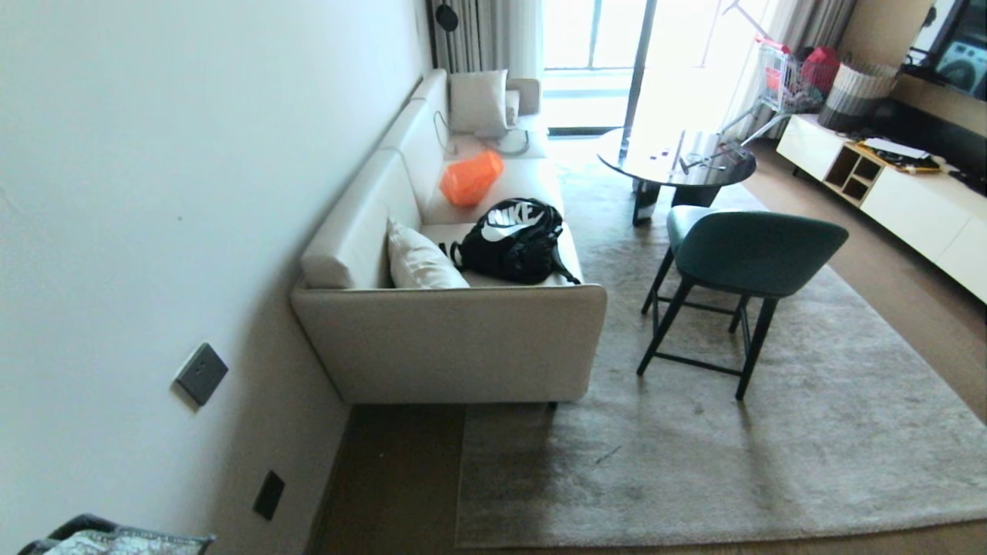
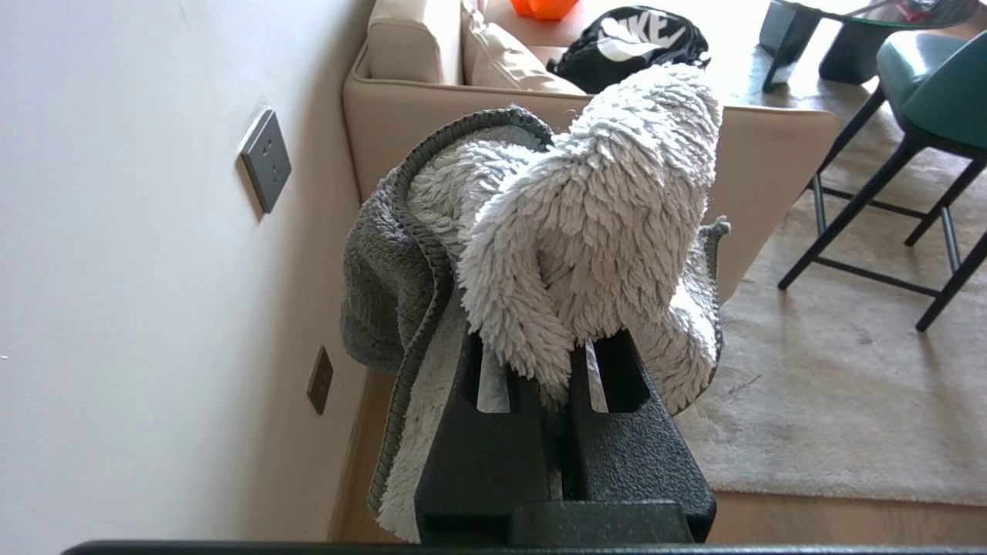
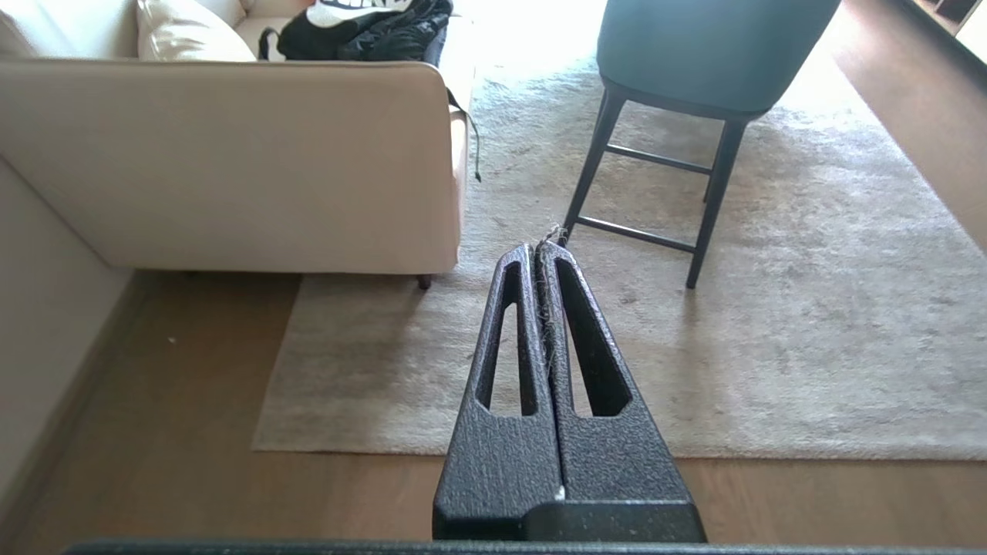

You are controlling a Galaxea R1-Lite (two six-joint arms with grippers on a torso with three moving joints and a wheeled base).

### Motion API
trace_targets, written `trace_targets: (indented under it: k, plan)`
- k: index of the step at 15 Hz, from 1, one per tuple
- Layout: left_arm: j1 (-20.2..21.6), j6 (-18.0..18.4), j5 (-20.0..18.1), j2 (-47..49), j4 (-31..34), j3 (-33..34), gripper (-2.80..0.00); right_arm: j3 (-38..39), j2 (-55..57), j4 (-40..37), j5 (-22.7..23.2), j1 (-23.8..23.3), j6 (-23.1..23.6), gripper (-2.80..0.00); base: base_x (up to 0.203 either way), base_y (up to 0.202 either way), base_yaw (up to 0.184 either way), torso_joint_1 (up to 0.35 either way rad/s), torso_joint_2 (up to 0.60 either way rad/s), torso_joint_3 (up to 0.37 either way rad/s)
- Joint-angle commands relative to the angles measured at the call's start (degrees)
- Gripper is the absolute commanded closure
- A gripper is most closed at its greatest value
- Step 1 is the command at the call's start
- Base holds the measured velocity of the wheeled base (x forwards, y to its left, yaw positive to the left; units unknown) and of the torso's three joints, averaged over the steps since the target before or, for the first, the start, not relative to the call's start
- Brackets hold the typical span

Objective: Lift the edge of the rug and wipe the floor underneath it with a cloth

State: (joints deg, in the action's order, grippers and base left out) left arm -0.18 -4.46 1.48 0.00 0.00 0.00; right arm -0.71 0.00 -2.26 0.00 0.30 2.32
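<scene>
I see a living room where the rug edge [image 1: 694,536] lies flat on the floor [image 1: 401,478]. My left tool [image 2: 559,370] grips the cloth [image 2: 570,231]; my right tool [image 3: 537,254] is closed, holding nothing.

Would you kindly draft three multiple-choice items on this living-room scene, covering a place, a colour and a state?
1. Where does the black backpack lie?
A. on the sofa seat
B. on the rug
C. on the round table

2. What colour is the chair?
A. orange
B. dark green
C. white

3. What is the state of the left gripper?
A. open and empty
B. shut on the cloth
C. gripping the rug edge

Answers: 1 A, the backpack rests on the sofa beside a white cushion. 2 B, its seat and back are dark green. 3 B, the cloth is pinched between its fingers; the rug edge lies flat and untouched.
</scene>
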Motion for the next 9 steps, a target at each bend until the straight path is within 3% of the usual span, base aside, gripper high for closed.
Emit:
trace_targets:
  k: [1,9]
  plan:
    - [0.01,-0.02,0.02,0.0,0.0,0.0,0.0,0.0,0.09,-0.03,-0.18,0.05,-1.29,0.0,0.0,0.0,0.0,0.034,-0.05,-0.038]
    - [0.01,-0.02,0.02,0.0,0.0,0.0,0.0,0.0,0.09,-0.03,-0.19,0.05,-1.79,0.0,0.0,0.0,0.0,0.0,0.0,0.0]
